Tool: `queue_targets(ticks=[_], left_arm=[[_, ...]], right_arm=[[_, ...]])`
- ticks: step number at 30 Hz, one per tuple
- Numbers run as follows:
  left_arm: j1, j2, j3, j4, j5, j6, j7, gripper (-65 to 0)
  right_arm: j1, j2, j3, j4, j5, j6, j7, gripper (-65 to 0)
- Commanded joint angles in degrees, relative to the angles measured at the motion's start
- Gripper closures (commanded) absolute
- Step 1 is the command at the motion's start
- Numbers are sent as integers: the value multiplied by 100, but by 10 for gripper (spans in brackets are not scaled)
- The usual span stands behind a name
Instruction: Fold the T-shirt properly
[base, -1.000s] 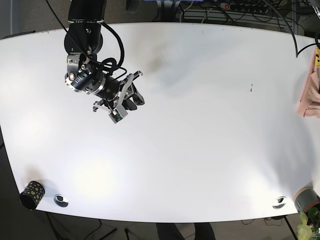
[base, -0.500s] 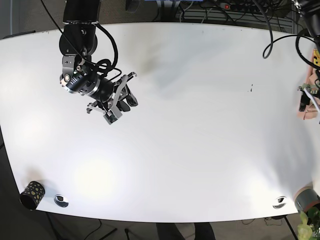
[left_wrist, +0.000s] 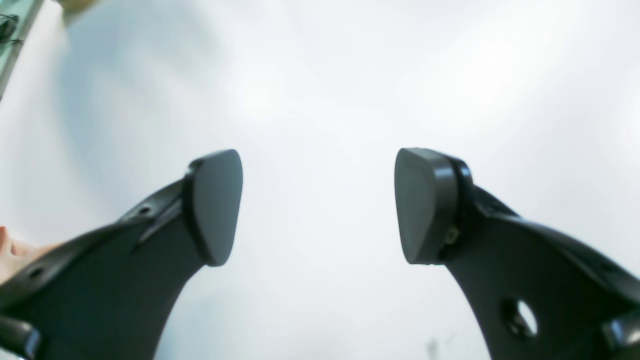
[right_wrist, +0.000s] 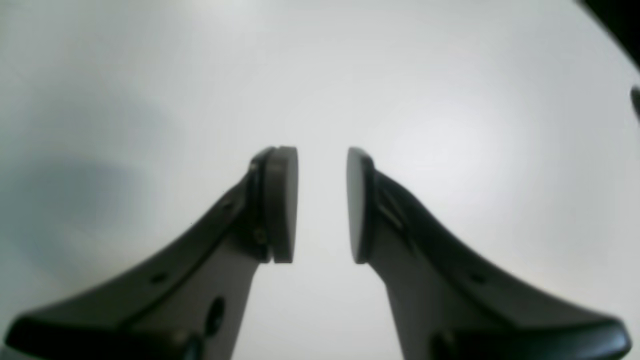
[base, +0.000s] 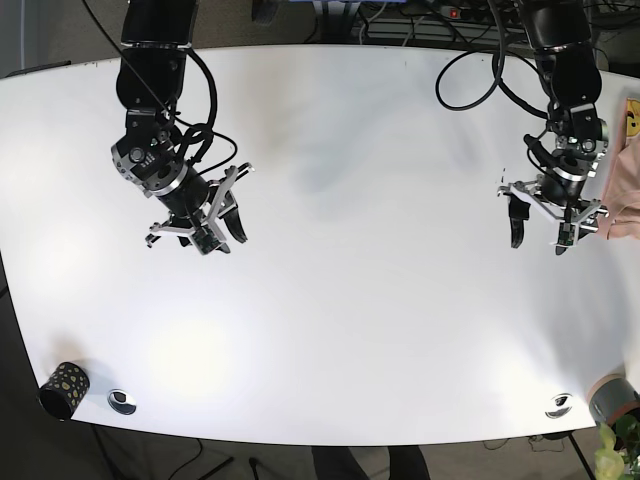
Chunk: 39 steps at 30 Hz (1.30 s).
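T-shirt (base: 622, 190) is bunched just past the spread left gripper (base: 540, 222), which is moving away from it, while the right gripper (base: 196, 225), slightly parted, hangs empty over the desk (base: 380, 300).

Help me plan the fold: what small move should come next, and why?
Probably shift the left claw away from the pink T-shirt bunched at the table's edge. It is open, holding nothing, just beside the shirt. The right claw is nearly closed and empty, far across the table.

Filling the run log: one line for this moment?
left gripper: open, empty | right gripper: nearly closed, empty | T-shirt: table's edge, unfolded
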Motion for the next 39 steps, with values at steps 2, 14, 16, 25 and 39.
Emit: queue_targets(ticks=[2,14,16,25,39], left_arm=[[242,198,222,323,-57,168,-373,-439],[1780,866,539,1272,-57,309,-646,-439],[2097,998,539,1492,-57,309,-646,-439],[3503,1368,653,2371,-57,300,-628,-439],[5657,1420,714,2899,-101,291,-628,-439]], right_arm=[[-278,34,15,72,-318,-210,803,-159],[-1509,324,182,-16,51,-1045,1629,-159],[-1773,368,393,63,332,-1045,1664,-159],[-2845,588,657,458,912,-1019,1673,-159],[-4832,887,1035,1232,1660,-984,1647,-159]])
